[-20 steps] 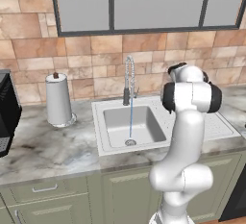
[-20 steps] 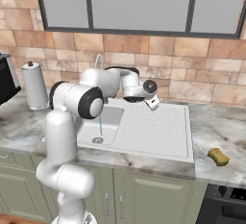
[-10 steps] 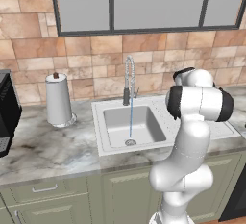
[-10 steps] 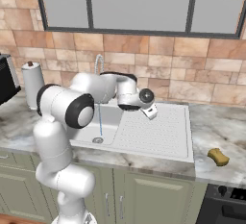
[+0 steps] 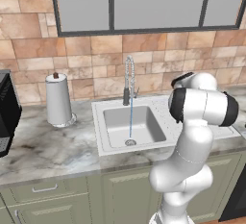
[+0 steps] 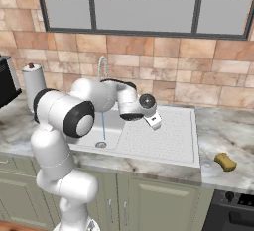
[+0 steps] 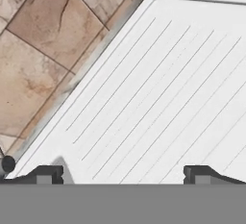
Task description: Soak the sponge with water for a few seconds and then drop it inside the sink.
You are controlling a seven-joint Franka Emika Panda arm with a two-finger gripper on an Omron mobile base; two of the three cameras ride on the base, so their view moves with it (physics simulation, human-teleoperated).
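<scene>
Right base view: left of the white rectangular recessed sink [image 6: 171,148], a white paper-towel roll [image 6: 33,84] stands on the marbled table [image 6: 225,133]. A thin pale blue water stream [image 6: 103,126] falls into the sink's basin. The end effector [image 6: 155,121] hovers over its ribbed drainboard, fingers spread, grasping nothing. The small yellow-tan sponge [image 6: 225,161] lies on the table well right of the sink.

sponge [image 6: 225,162] on the counter [image 6: 225,136] right of the sink [image 6: 163,141]; gripper [image 6: 155,121] over its drainboard.
</scene>
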